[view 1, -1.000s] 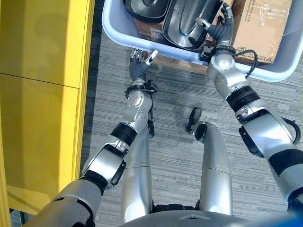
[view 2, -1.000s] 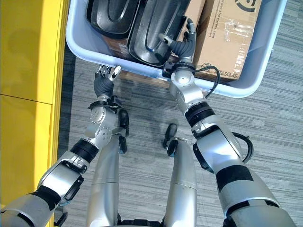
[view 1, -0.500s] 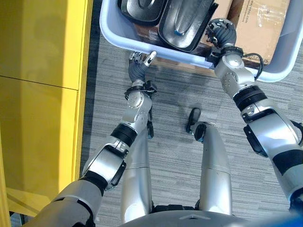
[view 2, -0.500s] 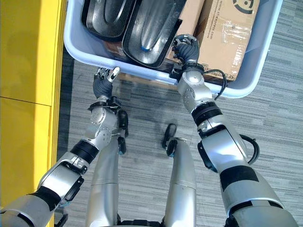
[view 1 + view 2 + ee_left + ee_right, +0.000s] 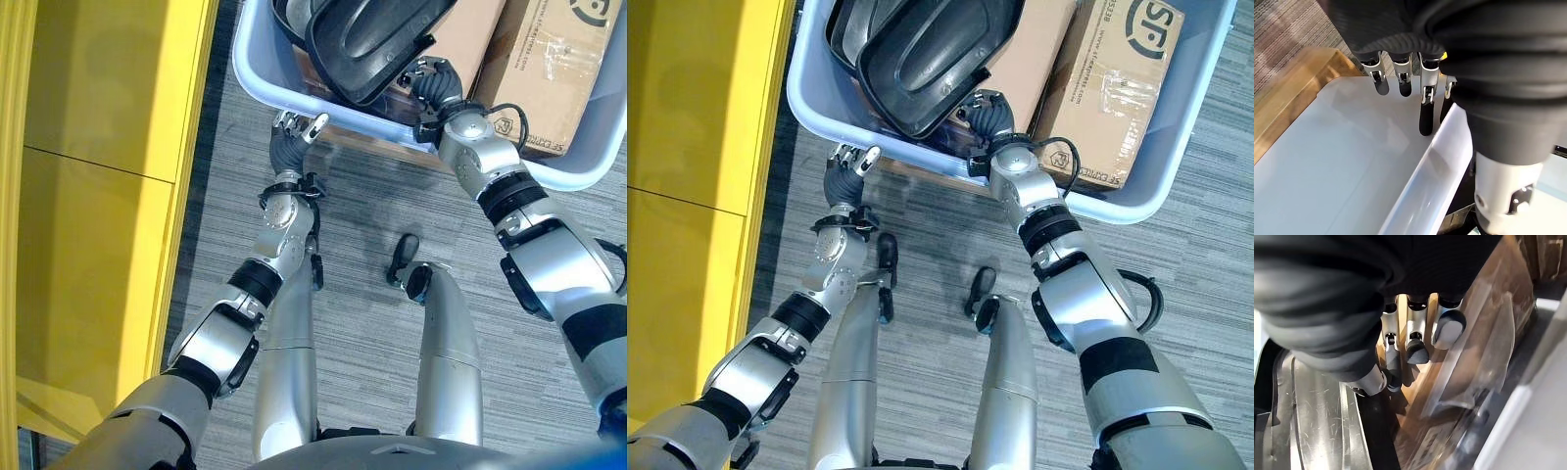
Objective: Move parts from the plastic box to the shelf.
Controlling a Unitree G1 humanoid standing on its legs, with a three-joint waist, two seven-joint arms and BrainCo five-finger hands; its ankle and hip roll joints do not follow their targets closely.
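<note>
Warehouse or workshop, grey carpet floor [image 5: 353, 225], yellow shelf [image 5: 88, 196], plastic box [image 5: 257, 78], cardboard cartons [image 5: 563, 59]

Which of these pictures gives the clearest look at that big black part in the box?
The right eye view: the black part lies nearly whole in the plastic box, the right robot hand at its edge. The left eye view crops its top. The right wrist view catches one scratched edge.

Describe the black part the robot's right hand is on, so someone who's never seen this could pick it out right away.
Start at the pale blue plastic box on the wooden stand, beside the yellow shelf. Inside, left of two brown cardboard cartons, lie stacked black molded shells. The one meant is the topmost black part, tilted with one edge raised, the right hand at its lower corner.
</note>
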